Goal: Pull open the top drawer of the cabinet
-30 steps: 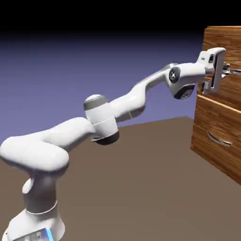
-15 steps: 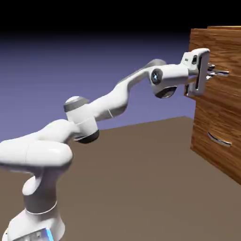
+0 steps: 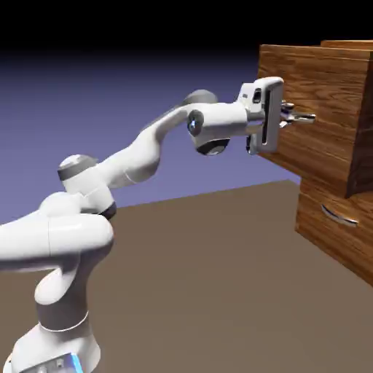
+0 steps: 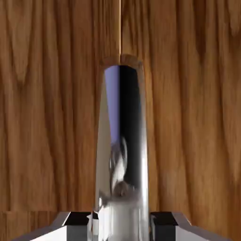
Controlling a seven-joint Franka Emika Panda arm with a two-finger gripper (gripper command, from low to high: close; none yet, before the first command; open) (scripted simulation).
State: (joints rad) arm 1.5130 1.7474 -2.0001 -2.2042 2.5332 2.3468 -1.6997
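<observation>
1. The white arm's two-finger claw (image 3: 295, 116) is clamped on the slim curved silver metal handle (image 4: 121, 150), which fills the gap between its grey fingertips (image 4: 164, 219) in the hand view.
2. The wood-grain brown box-shaped top drawer (image 3: 313, 102) stands pulled out from the tall reddish-brown wood-grain cabinet (image 3: 357, 218), overhanging the lower drawer (image 3: 331, 226).
3. The cabinet stands on the brown tabletop (image 3: 218, 277).

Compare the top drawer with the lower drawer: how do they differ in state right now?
The top drawer stands pulled well out of the cabinet; the lower drawer sits shut. The top drawer's handle is clamped between the gripper fingers; the lower drawer's handle is untouched. Both share wood-grain fronts and silver handles.
</observation>
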